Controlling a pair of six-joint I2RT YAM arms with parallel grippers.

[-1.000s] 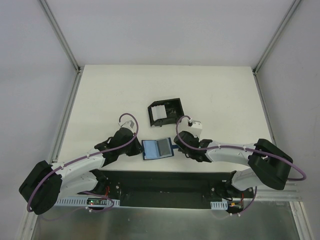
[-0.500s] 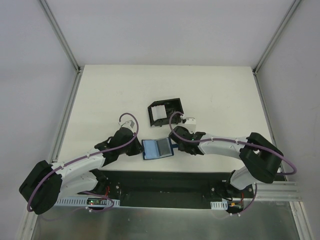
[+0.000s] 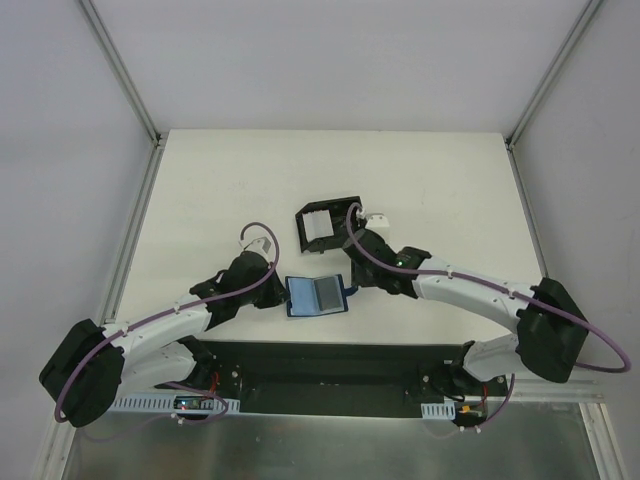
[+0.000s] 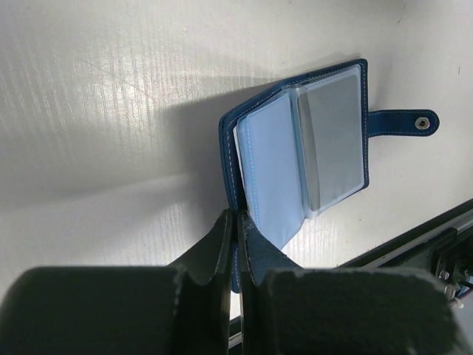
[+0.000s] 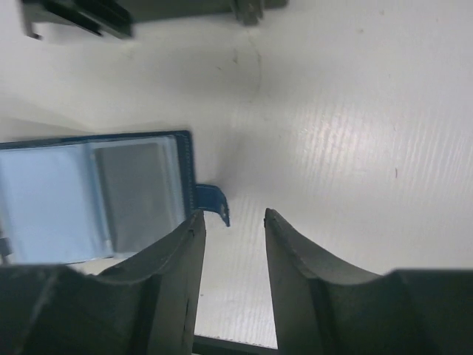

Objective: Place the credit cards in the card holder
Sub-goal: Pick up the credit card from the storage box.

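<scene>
Most of the job is lying ahead of you, judging by how things are sitting. The small dark blue folding card holder [image 3: 316, 296] is lying spread open with its pale clear sleeves facing up. It is resting close to the near edge of the white table [image 3: 220, 190], about midway along that edge. Its snap strap [image 4: 403, 122] is sticking out toward the table's right edge.

The sleeve on that side is showing greyer than its neighbour. You cannot tell from these views whether a card is already sitting in it.

The thin white rectangular credit cards [image 3: 317, 228] are waiting as a stack inside the black open-topped plastic box [image 3: 345, 212]. That box is sitting just beyond the card holder toward the middle of the table, apart from it.

Your left claw [image 4: 236, 218] is pinching fully closed on the card holder's cover edge, on the side toward the left edge of the table, and seems to be pinning it open.

Your right claw [image 5: 233, 214] is hanging with its jaws parted a moderate way and gripping nothing. It is hovering over bare table just beside the strap, with the box ahead of it.

What is remaining for you looks like this: lifting a card out of the box, sliding it into a sleeve, and repeating for the rest of the stack.
</scene>
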